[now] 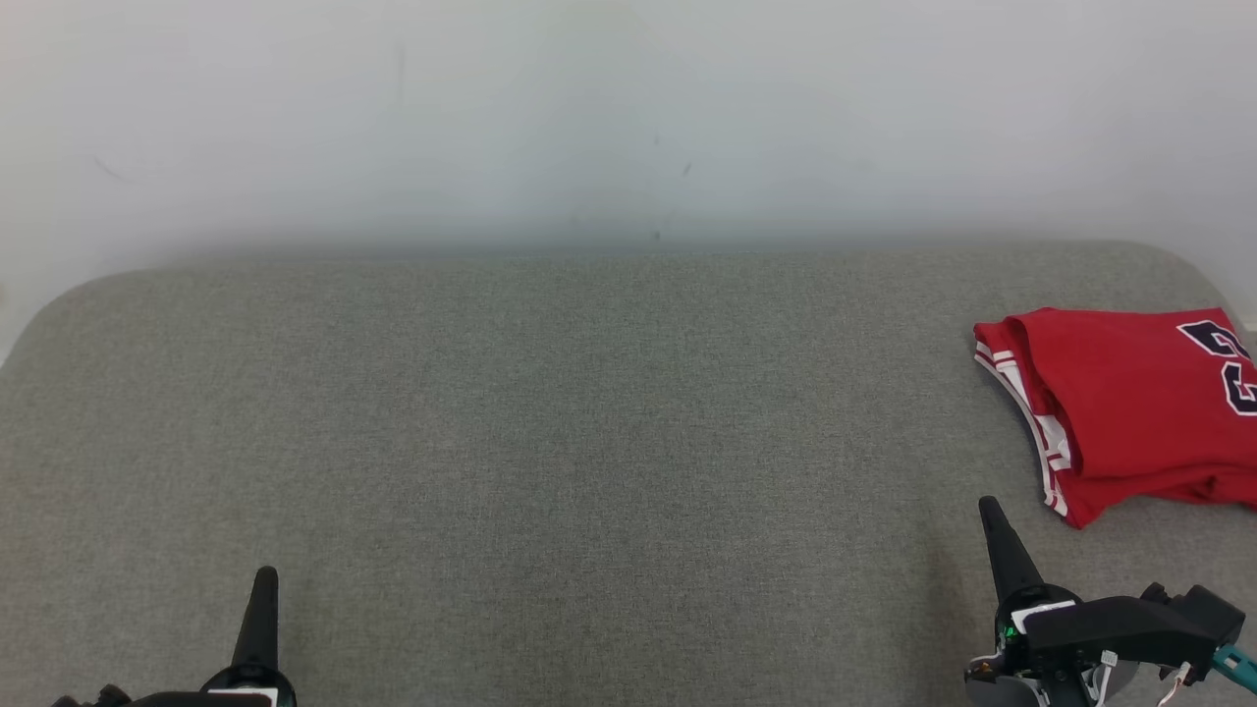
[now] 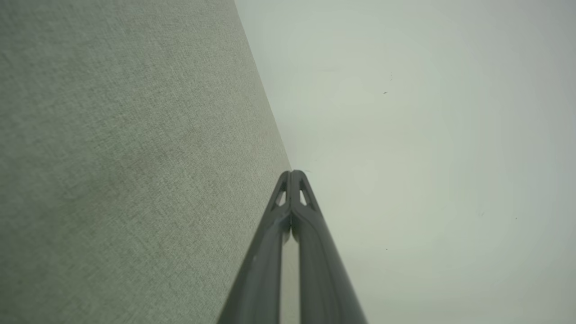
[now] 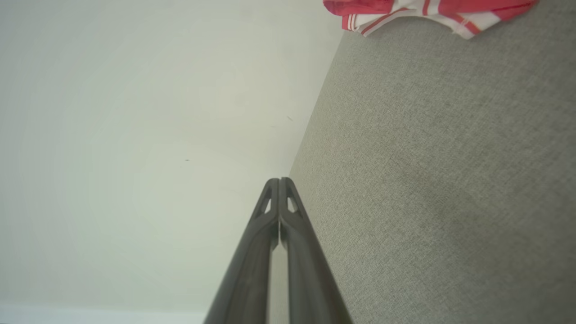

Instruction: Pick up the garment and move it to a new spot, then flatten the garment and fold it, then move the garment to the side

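Both our hands are empty, each with its two fingers pressed together tip to tip. Our left hand [image 1: 264,577] is at the near left of the grey counter [image 1: 589,442] and our right hand [image 1: 988,507] at the near right, both pointing toward the pale wall [image 1: 628,118]. The garment [image 1: 1129,412], red with white striped trim and dark numerals, lies folded on the counter's right side, partly cut off by the head view's edge, a little beyond our right hand and not touching it.
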